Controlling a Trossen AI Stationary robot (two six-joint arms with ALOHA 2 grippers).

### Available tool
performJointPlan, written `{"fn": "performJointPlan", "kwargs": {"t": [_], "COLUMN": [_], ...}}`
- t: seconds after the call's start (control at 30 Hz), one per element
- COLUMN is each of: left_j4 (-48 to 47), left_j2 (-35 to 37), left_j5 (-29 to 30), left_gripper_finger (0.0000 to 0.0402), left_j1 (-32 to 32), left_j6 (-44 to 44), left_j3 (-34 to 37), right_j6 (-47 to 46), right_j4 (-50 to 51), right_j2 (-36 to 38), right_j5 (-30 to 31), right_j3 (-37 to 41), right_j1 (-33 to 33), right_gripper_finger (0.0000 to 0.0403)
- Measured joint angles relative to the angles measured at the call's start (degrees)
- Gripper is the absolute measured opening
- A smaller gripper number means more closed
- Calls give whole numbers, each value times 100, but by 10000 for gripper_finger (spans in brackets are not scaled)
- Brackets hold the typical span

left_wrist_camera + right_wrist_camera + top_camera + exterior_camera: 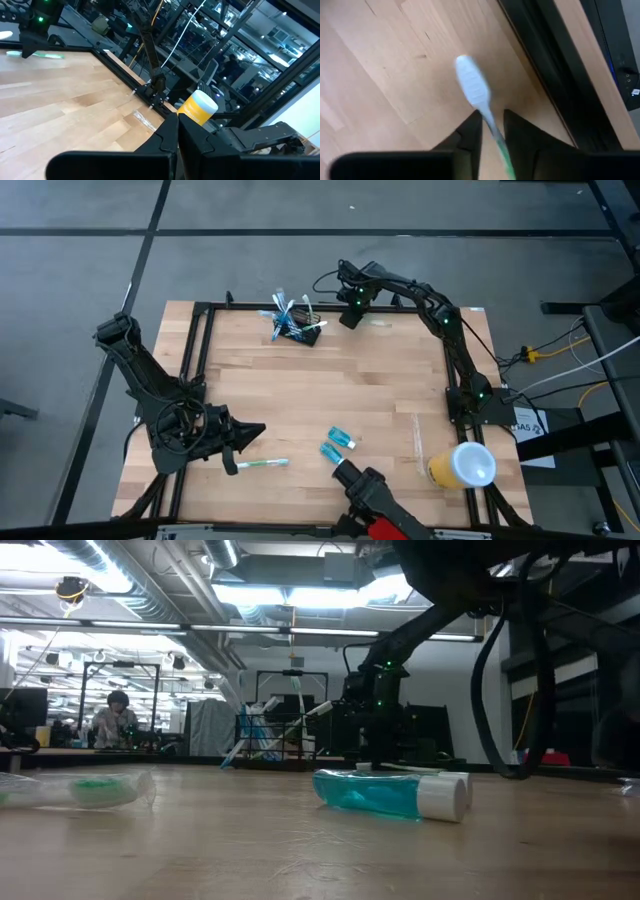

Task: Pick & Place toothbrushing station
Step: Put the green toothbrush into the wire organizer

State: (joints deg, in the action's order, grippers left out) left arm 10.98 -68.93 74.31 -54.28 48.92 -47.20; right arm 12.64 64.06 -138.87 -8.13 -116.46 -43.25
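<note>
Wooden bench, nothing fancy. The toothbrushing station sits near the far edge, brushes poking out. Right gripper is just beside it toward the far right corner, closing around a toothbrush. Left gripper is parked near the front left corner, fingers pressed together.

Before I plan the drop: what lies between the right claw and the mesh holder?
Bare wood, per the high view, between the right claw and the mesh holder.
</note>
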Motion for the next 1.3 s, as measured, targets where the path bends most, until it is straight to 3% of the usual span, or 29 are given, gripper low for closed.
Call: {"fn": "performJointPlan", "kwargs": {"t": [0.2,0.4,0.53,0.67,0.87,1.0,1.17,1.3], "left_j4": [27,168,349,550,751,753,958,1222], "left_j2": [0,0,0,0,2,1,0,-11], "left_j5": [-55,-75,91,628,1504,1555,1566,1583], "left_gripper_finger": [2,4,2,2,1,3,1,3], "left_j1": [1,0,-72,-293,-765,-909,-912,-912], "left_j6": [-21,-210,-524,-888,-1306,-1300,-1351,-1692], "left_j3": [0,0,0,0,1,1,1,2], "right_j6": [128,131,60,-66,-466,-593,-660,-1645], "right_j4": [4,-68,-455,-1169,-2501,-3638,-4764,-6463], "right_j2": [-2,26,401,1097,1820,1891,1897,1904], "right_j5": [-272,-486,-1116,-1303,-2152,-3095,-3332,-3563], "right_j3": [0,0,4,3,-3,-4,77,920], "right_j1": [71,209,264,289,286,491,759,755], "right_gripper_finger": [15,15,15,15,15,15,15,15]}}
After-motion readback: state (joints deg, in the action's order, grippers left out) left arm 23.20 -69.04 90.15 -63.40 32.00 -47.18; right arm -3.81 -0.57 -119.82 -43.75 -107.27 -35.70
